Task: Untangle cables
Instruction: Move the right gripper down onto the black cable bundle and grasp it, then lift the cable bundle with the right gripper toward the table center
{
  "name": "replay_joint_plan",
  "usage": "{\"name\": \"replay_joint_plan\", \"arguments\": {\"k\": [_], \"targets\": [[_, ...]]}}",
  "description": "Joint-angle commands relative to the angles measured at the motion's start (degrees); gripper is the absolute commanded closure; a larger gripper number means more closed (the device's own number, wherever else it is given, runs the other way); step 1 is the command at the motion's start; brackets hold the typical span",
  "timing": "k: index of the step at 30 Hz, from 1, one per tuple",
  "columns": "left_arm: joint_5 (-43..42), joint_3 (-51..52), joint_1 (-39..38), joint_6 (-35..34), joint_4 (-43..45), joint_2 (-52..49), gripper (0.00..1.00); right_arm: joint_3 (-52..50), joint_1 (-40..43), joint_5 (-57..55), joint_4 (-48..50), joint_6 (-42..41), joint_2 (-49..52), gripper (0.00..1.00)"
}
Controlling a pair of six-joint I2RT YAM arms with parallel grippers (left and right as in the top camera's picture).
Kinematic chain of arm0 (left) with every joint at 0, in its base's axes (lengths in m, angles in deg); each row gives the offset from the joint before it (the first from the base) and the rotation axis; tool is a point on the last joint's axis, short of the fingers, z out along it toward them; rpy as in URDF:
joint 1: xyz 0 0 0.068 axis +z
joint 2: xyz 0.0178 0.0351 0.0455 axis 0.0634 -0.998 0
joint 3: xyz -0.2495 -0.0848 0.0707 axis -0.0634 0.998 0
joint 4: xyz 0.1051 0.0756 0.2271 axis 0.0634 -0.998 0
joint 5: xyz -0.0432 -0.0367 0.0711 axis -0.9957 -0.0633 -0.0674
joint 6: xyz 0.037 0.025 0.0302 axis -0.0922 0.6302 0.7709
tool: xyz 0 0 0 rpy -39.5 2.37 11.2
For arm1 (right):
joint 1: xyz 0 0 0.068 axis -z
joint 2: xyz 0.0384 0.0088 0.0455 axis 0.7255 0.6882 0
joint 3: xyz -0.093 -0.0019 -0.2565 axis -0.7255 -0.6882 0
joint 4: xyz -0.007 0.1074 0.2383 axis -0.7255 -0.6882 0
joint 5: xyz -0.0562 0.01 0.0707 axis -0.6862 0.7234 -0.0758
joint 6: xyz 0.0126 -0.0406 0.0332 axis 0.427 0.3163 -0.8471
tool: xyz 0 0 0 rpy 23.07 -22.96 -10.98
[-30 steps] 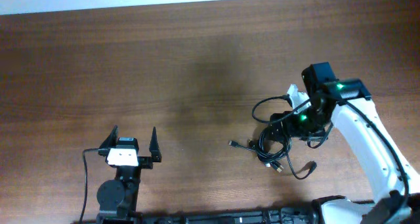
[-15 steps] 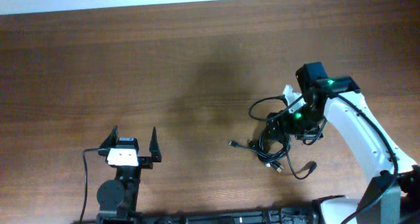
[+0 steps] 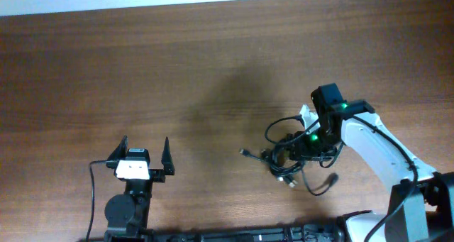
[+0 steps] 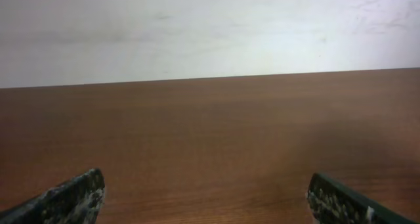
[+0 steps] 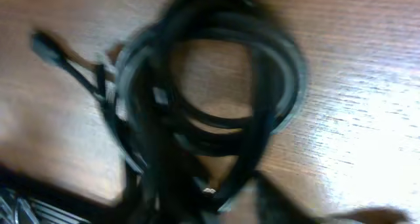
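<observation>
Drags the cables (image 3: 282, 160) slightly nearer the idle, spread-open left hand (image 3: 145, 155), still well apart from it on the table (image 3: 177, 72), right hand (image 3: 306, 138) grip untellable through blur, tangle seemingly no looser.

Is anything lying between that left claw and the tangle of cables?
Nothing visible. Only bare table lies between the left gripper and the cables. The right gripper hangs over the bundle itself.
</observation>
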Motion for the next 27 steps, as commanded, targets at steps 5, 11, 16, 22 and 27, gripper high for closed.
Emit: {"name": "replay_joint_plan", "arguments": {"k": [5, 11, 16, 22, 27], "targets": [[-0.8, 0.2, 0.3, 0.9, -0.3, 0.3, 0.01, -0.5, -0.4, 1.6, 1.1, -5.5, 0.2, 0.96], [-0.8, 0.2, 0.3, 0.9, -0.3, 0.3, 0.01, 7.6, -0.4, 5.8, 1.3, -5.5, 0.2, 0.96], [-0.8, 0.2, 0.3, 0.9, -0.3, 0.3, 0.01, 20.5, -0.4, 8.3, 3.1, -5.4, 0.2, 0.96], [-0.8, 0.2, 0.3, 0.9, -0.3, 0.3, 0.01, 26.3, -0.4, 8.4, 7.1, 13.5, 0.2, 0.96], [-0.8, 0.2, 0.3, 0.9, -0.3, 0.3, 0.01, 26.3, -2.5, 9.2, 7.6, 18.6, 0.2, 0.96]]}}
